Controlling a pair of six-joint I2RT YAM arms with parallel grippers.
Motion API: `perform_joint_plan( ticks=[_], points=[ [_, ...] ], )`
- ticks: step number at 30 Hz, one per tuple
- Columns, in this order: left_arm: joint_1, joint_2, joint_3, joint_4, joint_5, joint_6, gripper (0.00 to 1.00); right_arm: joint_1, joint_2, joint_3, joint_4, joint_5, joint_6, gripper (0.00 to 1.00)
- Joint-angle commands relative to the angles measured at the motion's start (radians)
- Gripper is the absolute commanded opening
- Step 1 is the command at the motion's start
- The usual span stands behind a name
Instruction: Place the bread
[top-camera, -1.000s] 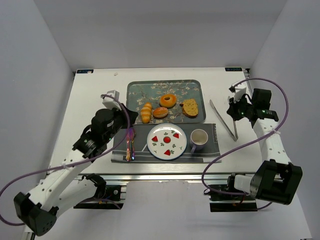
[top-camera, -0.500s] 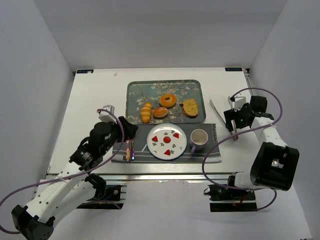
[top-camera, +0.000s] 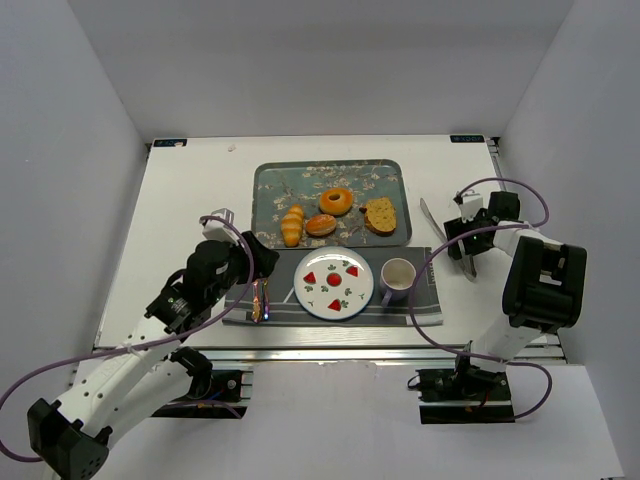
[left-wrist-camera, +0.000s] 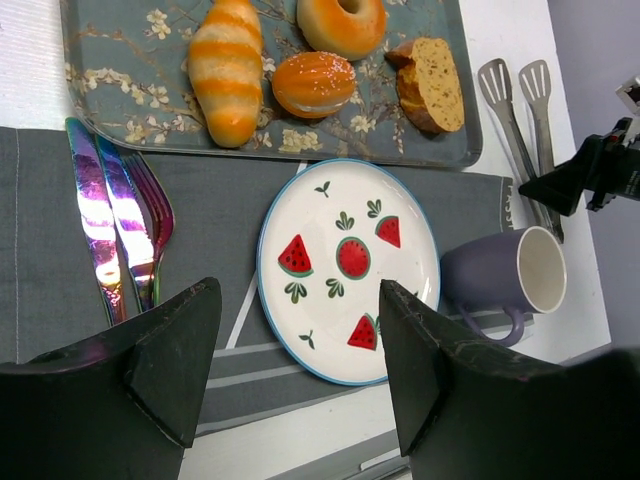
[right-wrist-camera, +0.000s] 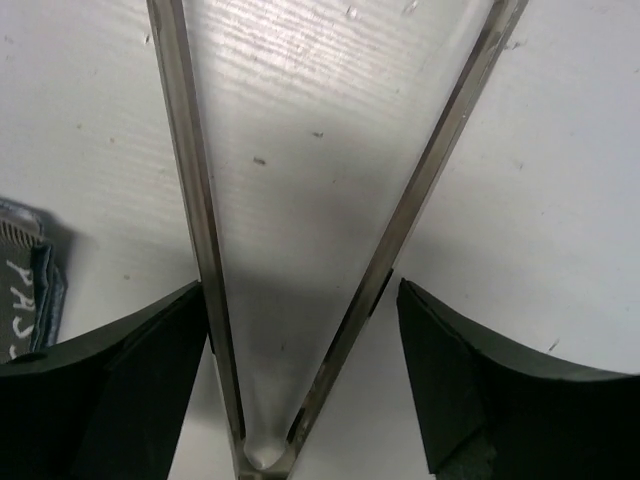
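Several breads lie on the blue flowered tray (left-wrist-camera: 120, 120): a striped roll (left-wrist-camera: 225, 70), a glazed bun (left-wrist-camera: 313, 82), a ring donut (left-wrist-camera: 342, 22) and a brown slice (left-wrist-camera: 432, 85). My left gripper (left-wrist-camera: 298, 290) hovers open and empty over the cutlery beside the watermelon plate (left-wrist-camera: 400, 290); from above it (top-camera: 258, 260) shows left of the plate (top-camera: 318, 295). My right gripper (right-wrist-camera: 300, 288) is open low over the metal tongs (right-wrist-camera: 190, 150), its fingers either side of their hinged end. The left finger (right-wrist-camera: 150, 360) lies close against one tong arm.
The plate, a purple mug (left-wrist-camera: 510, 275) and iridescent cutlery (left-wrist-camera: 110, 220) sit on a grey placemat (left-wrist-camera: 60, 260) in front of the tray. The tongs (top-camera: 435, 225) lie on the white table right of the tray. White walls enclose the table.
Both grippers have opened. The right arm has folded back and come down over the tongs. The left gripper has shifted slightly toward the plate.
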Motion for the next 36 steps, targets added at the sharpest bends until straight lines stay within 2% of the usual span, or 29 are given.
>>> perform_joint_plan(
  ticks=[1, 4, 5, 7, 8, 13, 16, 20, 26, 36],
  points=[
    [-0.005, -0.026, -0.002, 0.006, 0.002, -0.021, 0.74, 0.001, 0.037, 0.014, 0.072, 0.009, -0.011, 0.78],
    [-0.005, -0.032, 0.006, -0.013, -0.006, -0.021, 0.74, 0.0, 0.035, 0.02, 0.045, -0.017, -0.019, 0.6],
    [-0.005, -0.035, 0.011, -0.02, -0.013, -0.021, 0.74, -0.004, 0.031, 0.019, 0.039, -0.036, -0.021, 0.5],
    [-0.004, -0.04, 0.014, -0.029, -0.019, -0.021, 0.74, -0.004, 0.015, 0.019, 0.025, -0.056, -0.027, 0.38],
    [-0.004, -0.043, 0.014, -0.027, -0.019, -0.021, 0.74, -0.004, 0.009, 0.02, 0.02, -0.064, -0.028, 0.27],
    [-0.005, -0.046, 0.028, -0.032, -0.016, -0.023, 0.74, -0.002, -0.089, 0.065, -0.046, -0.171, -0.036, 0.13],
    [-0.004, -0.047, 0.04, -0.041, -0.018, -0.023, 0.74, 0.035, -0.155, 0.128, -0.093, -0.221, -0.042, 0.13],
    [-0.005, -0.053, 0.044, -0.044, -0.021, -0.024, 0.74, 0.133, -0.181, 0.206, -0.207, -0.204, -0.079, 0.24],
    [-0.005, -0.069, 0.052, -0.061, -0.018, -0.035, 0.74, 0.252, -0.178, 0.257, -0.233, -0.155, -0.096, 0.36],
    [-0.005, -0.116, 0.023, -0.059, -0.016, -0.067, 0.74, 0.34, -0.167, 0.318, -0.287, -0.103, -0.149, 0.42]
  ],
)
